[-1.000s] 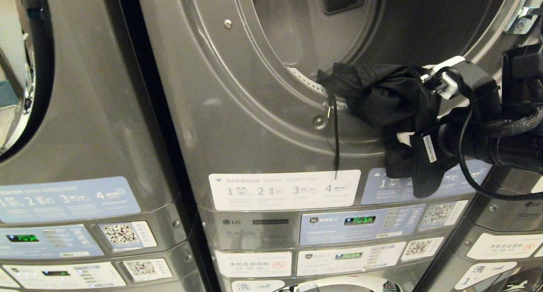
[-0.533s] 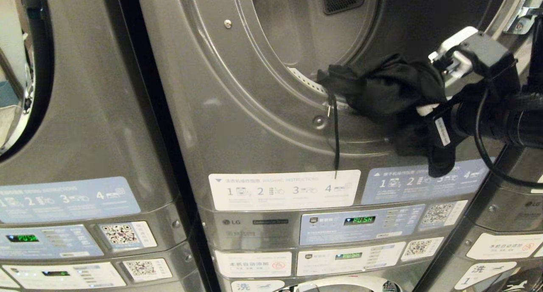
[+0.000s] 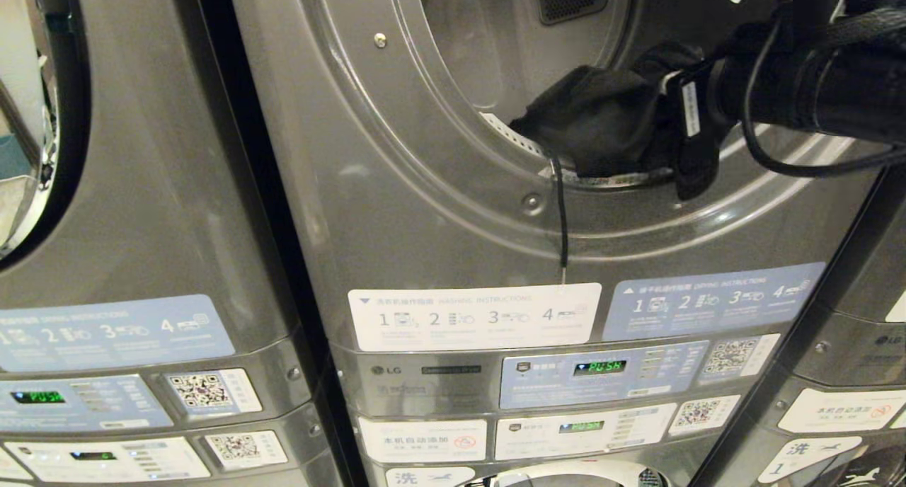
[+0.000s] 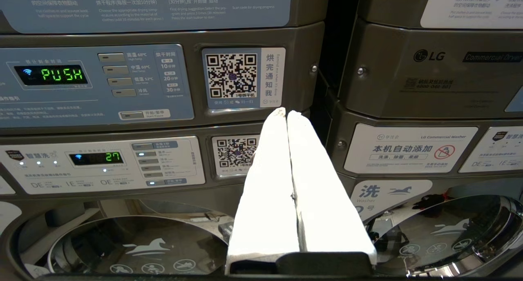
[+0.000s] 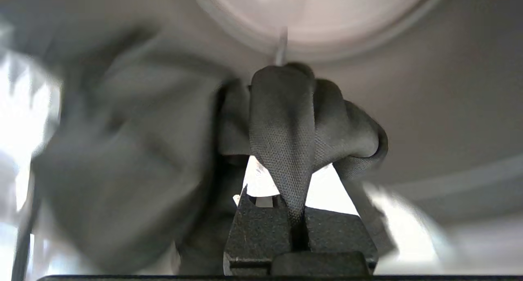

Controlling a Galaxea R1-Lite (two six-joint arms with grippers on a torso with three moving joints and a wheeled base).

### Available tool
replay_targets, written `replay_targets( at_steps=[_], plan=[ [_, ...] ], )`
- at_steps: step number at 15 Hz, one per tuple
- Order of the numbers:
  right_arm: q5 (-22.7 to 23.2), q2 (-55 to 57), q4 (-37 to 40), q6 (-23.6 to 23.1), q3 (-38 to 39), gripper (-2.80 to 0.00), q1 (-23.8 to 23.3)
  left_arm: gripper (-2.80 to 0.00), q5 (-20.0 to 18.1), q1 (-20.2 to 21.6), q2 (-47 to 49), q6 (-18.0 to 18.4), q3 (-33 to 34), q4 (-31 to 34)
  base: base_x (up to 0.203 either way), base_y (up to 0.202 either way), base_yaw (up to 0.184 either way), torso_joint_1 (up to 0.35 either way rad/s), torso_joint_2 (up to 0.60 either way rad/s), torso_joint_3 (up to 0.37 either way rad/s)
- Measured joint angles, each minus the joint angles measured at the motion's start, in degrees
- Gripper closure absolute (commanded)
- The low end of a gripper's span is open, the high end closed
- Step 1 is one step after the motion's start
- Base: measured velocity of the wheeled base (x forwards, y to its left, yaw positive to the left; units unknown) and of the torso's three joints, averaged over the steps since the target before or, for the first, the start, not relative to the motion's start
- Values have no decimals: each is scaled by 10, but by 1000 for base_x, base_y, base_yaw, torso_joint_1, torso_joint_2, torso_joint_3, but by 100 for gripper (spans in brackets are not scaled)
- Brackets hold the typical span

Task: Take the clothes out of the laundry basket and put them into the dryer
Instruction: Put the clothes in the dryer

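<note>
One black garment (image 3: 601,119) at dryer (image 3: 439,190) opening

Row of grey stacked laundry machines (image 3: 177,211) fills view, dark gap (image 3: 283,260) between units. Blue and white instruction stickers (image 3: 474,317), QR labels (image 3: 202,391), green "PUSH" displays (image 3: 600,367). Chrome porthole door (image 3: 21,204) far left. Warm indoor light.

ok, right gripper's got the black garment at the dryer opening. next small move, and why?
Probably push further into the drum before letting go. The right gripper is shut on the black garment, which sits only at the door rim, and its drawstring hangs outside down the dryer front. Released here, it could slide back out.
</note>
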Motion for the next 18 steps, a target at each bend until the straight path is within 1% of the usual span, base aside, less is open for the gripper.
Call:
replay_targets(
  at_steps=[3,5,7,9,10,11,13,17,18],
  plan=[
    [-3,115,-77,10,-116,0,-3,0,0,0,0,0,0,0,0,0,0,0,0,0],
    [-10,201,-162,0,-181,0,-6,0,0,0,0,0,0,0,0,0,0,0,0,0],
    [-24,264,-283,-38,-213,0,-13,0,0,0,0,0,0,0,0,0,0,0,0,0],
    [-48,297,-391,-80,-225,0,-24,0,0,0,0,0,0,0,0,0,0,0,0,0],
    [-56,305,-432,-99,-227,0,-31,0,0,0,0,0,0,0,0,0,0,0,0,0],
    [-68,310,-461,-108,-228,0,-37,0,0,0,0,0,0,0,0,0,0,0,0,0],
    [-83,309,-476,-108,-228,0,-44,0,0,0,0,0,0,0,0,0,0,0,0,0],
    [-77,307,-456,-103,-228,0,-43,0,0,0,0,0,0,0,0,0,0,0,0,0],
    [-73,307,-455,-100,-228,-280,-43,0,0,0,0,0,0,0,0,0,0,0,0,0]
  ],
)
